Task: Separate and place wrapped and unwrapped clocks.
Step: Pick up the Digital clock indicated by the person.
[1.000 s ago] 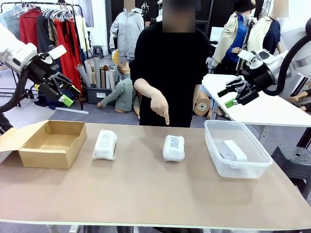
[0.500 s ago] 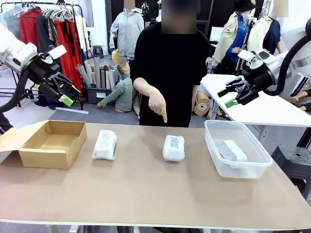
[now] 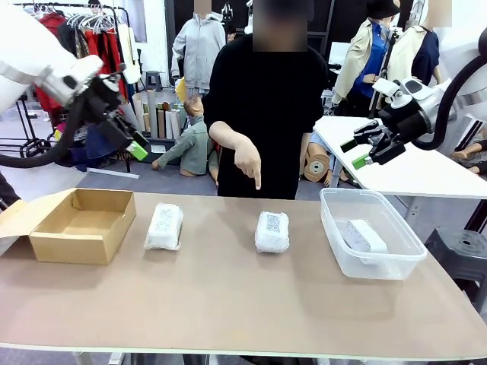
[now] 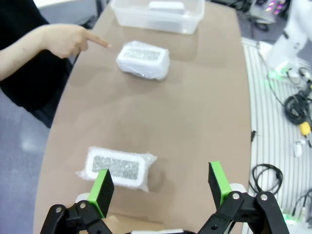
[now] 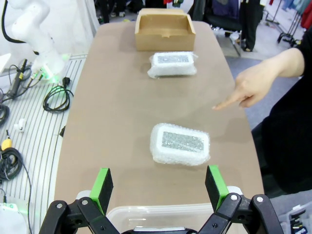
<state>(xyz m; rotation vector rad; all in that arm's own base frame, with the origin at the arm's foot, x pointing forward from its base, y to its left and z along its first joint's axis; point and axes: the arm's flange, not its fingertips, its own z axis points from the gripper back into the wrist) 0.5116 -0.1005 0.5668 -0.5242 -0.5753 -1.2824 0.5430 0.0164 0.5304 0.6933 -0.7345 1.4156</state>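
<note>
Well below left end effector (image 4: 161,183), jaws spread, nearer wrapped clock (image 4: 117,168)

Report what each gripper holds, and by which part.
Nothing is held. Left gripper and right gripper hang open and empty above the table; both wrapped clocks lie on it.

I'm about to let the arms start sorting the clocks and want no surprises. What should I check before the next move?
1. Left gripper open, holding nothing, raised off the table: ok.
2. Right gripper open, holding nothing, raised: ok.
3. Person's hand out of the work area: not ok, it points at the middle wrapped clock from the far edge.
4. Left wrapped clock lying free, apart from the cardboard box: ok.
5. Bare clock inside the clear tub: ok.
6. Cardboard box has room: ok, it looks empty.
</note>
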